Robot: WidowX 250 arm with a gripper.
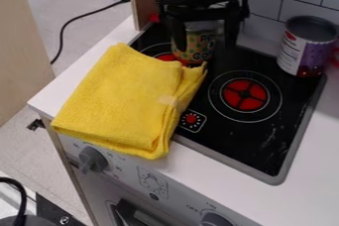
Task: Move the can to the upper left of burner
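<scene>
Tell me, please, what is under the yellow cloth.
The yellow cloth lies over parts of the black stovetop, its left burner and the white counter; whatever else it covers is hidden.

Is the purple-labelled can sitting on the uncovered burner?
No, the can stands beside the burner, with black cooktop showing between them.

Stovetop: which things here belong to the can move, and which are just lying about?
For the job:
- gripper
- patterned can, at the gripper
- burners, partly covered left and right; I can't tell which is meant

Probably lying about:
- yellow cloth
- purple-labelled tin, though also a can
</scene>
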